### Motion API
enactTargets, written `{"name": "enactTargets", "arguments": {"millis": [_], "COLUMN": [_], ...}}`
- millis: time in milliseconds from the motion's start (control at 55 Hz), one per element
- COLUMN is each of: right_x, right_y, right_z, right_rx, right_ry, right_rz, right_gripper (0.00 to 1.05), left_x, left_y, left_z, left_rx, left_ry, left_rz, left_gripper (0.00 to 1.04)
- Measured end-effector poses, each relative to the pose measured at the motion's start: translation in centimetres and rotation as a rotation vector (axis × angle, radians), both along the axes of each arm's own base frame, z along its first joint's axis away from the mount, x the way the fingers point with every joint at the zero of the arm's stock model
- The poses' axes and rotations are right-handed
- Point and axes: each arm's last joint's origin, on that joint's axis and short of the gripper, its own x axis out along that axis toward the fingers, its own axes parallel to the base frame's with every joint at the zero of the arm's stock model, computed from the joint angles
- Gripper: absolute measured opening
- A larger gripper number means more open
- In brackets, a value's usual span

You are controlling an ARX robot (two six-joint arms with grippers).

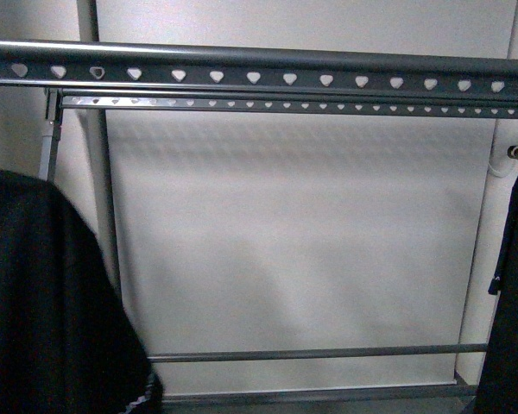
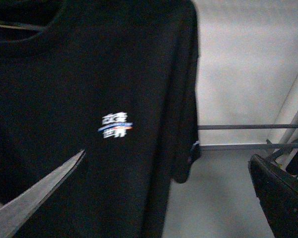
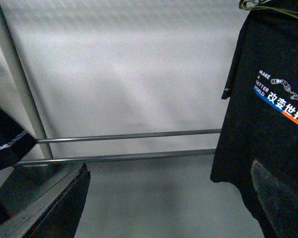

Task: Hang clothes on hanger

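Note:
The grey metal rack (image 1: 254, 77) spans the front view, its rails pierced by heart-shaped holes. A black T-shirt (image 3: 273, 99) with white "MAKE A BETTER WORLD" lettering and a blue-and-red stripe hangs at the right; it also shows at the front view's right edge (image 1: 514, 302). My right gripper (image 3: 164, 198) is open and empty, one finger (image 3: 278, 193) in front of that shirt's lower part. Another black T-shirt (image 2: 89, 99) with a small white, blue and red print hangs at the left (image 1: 43, 302). My left gripper (image 2: 164, 198) is open and empty beside it.
A white wall lies behind the rack. Two low horizontal rack bars (image 1: 319, 353) cross near the floor, and upright poles (image 1: 104, 198) stand at the left. A thin wire hanger (image 3: 268, 5) shows at the top of the right shirt.

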Motion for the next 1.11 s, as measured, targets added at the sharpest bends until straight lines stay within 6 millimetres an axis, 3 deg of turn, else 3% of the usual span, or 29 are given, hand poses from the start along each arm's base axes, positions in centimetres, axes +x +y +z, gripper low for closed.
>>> {"name": "enactTargets", "arguments": {"millis": [273,382,436,473,527,636,836,945,1109], "right_x": [0.0,0.0,0.0,0.0,0.0,0.0,0.0,0.0,0.0], "right_y": [0.0,0.0,0.0,0.0,0.0,0.0,0.0,0.0,0.0], "right_z": [0.0,0.0,0.0,0.0,0.0,0.0,0.0,0.0,0.0], "right_rx": [0.0,0.0,0.0,0.0,0.0,0.0,0.0,0.0,0.0], "right_ry": [0.0,0.0,0.0,0.0,0.0,0.0,0.0,0.0,0.0], "right_rz": [0.0,0.001,0.002,0.001,0.0,0.001,0.001,0.001,0.001], "right_gripper": [0.97,0.97,0.97,0.97,0.97,0.97,0.97,0.97,0.97], "left_x": [0.0,0.5,1.3,2.3,5.1,9.4,17.8,20.7,23.5], "left_y": [0.0,-0.4,-0.4,-0.2,1.2,3.4,6.1,6.8,7.5], "left_z": [0.0,-0.1,0.8,2.2,5.8,8.4,8.0,8.1,9.3], "left_rx": [0.0,0.034,0.025,-0.012,-0.133,-0.338,-0.605,-0.643,-0.665], "left_ry": [0.0,0.147,0.159,0.146,0.132,0.171,0.283,0.255,0.176], "left_rz": [0.0,-0.219,-0.225,-0.171,0.049,0.325,0.575,0.657,0.727], "left_gripper": [0.98,0.98,0.98,0.98,0.98,0.98,0.98,0.98,0.98]}}
